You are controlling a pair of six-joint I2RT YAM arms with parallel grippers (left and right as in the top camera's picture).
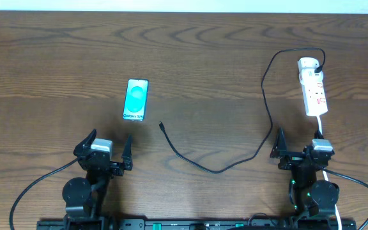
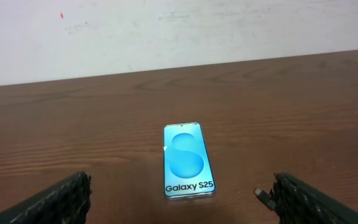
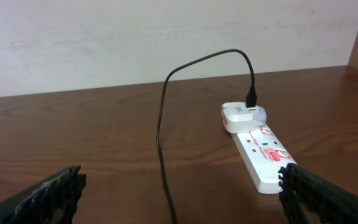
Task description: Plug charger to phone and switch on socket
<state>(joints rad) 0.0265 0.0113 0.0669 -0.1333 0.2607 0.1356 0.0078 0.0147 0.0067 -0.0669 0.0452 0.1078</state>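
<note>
With left tool (image 1: 110,139) and right tool (image 1: 298,142) both released, I fear the charger (image 1: 217,171) tip at mid-frame slipping my pinch or shoving the phone (image 1: 137,99) askew.

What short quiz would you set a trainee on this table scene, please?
1. True or false: the charger is already plugged into the phone.
2. Which arm's fingers are nearer the socket? A) the left arm's B) the right arm's
3. Fill in: the phone's screen reads "Galaxy ___".
Key: 1 false, its tip lies apart from the phone; 2 B, the right fingers; 3 S25.
</note>
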